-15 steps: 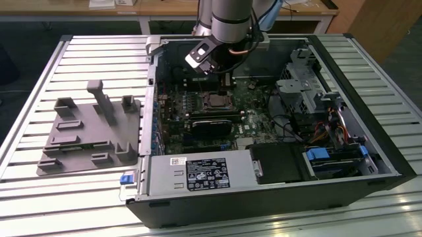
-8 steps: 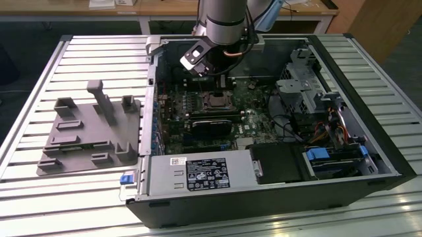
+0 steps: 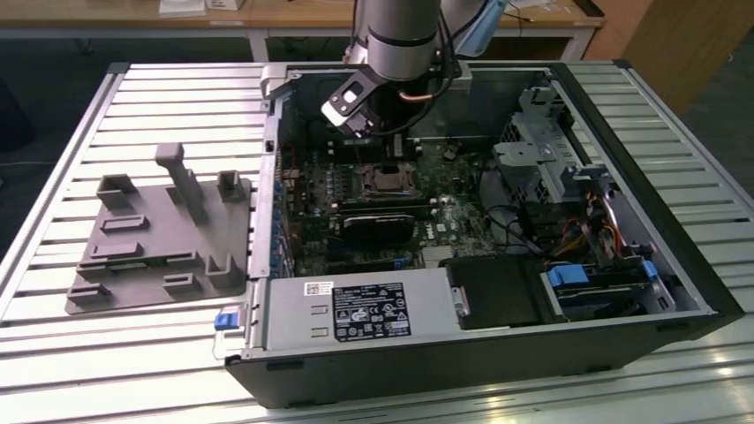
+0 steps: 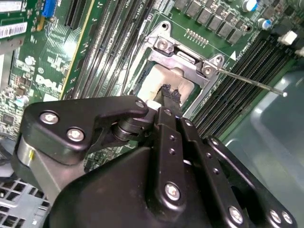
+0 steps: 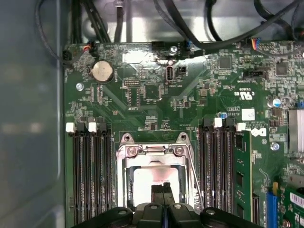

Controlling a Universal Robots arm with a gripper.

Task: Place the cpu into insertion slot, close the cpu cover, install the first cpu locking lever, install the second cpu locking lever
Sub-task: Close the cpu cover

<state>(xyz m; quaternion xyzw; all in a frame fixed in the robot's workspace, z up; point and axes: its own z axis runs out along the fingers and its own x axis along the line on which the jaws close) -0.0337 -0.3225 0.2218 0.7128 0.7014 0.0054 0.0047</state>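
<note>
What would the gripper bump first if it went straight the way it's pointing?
Most likely the cpu. The gripper points right at its pale face, which sits inside the window of the cover. How far above it the tips hang is hard to tell.

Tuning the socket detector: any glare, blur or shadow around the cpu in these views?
First wrist view: glare blows the cpu face out white; the chassis wall is soft. Second wrist view: same hotspot on the cpu, and the gripper blocks the foreground. Exterior view: insertion slot sits dim below the arm; table slats glare.
</note>
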